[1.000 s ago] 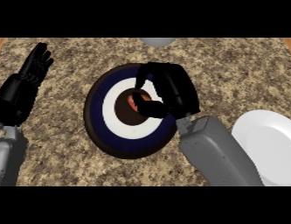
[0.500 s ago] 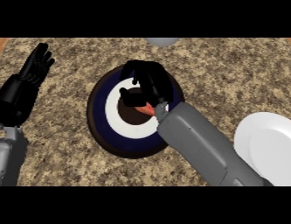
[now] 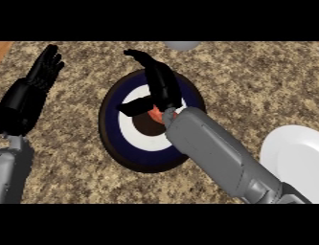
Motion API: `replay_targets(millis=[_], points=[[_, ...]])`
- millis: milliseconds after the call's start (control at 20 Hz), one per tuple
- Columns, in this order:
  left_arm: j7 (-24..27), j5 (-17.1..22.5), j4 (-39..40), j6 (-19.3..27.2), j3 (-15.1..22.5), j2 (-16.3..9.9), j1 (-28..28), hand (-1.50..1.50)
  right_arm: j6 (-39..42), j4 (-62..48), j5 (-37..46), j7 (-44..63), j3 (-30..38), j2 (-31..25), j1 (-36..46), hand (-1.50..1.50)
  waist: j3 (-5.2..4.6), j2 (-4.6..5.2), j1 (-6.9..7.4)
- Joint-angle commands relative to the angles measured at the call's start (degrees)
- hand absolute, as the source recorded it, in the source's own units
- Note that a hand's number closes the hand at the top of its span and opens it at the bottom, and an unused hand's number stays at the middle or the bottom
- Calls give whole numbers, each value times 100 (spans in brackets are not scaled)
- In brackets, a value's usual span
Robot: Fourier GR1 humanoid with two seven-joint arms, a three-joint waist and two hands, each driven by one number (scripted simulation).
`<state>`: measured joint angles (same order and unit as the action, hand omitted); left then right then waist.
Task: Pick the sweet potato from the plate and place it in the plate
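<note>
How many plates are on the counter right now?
2. A dark blue plate with white and brown rings sits at the centre, under the right hand. A plain white plate lies at the right edge, partly cut off by the view.

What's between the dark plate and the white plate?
In the head view, the right forearm crosses bare counter between the dark plate and the white plate.

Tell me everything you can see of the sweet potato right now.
Only a small orange-red sliver of the sweet potato shows, on the centre of the dark blue plate with its white ring and brown middle. The right hand lies over it, fingers stretched forward and thumb out to the side, hiding its shape and ends. Whether the hand touches it cannot be told.
</note>
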<state>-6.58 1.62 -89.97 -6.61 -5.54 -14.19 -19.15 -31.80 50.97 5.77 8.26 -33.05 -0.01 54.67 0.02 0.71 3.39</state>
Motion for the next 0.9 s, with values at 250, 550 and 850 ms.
replay_targets(millis=[250,550,850], points=[[-65,-14,-235,66,-97,-10,178,0,-380,481,-1542,-1291,475,1,-442,-150,2,-53,-208],[-177,75,-653,28,-177,-5,588,0,195,576,-1737,-1607,1378,-200,-811,-150,-1,-78,-293],[-216,-199,-303,207,-56,93,272,0,1291,1178,-2241,-2472,1900,-1009,-2101,-150,1,-75,-391]])
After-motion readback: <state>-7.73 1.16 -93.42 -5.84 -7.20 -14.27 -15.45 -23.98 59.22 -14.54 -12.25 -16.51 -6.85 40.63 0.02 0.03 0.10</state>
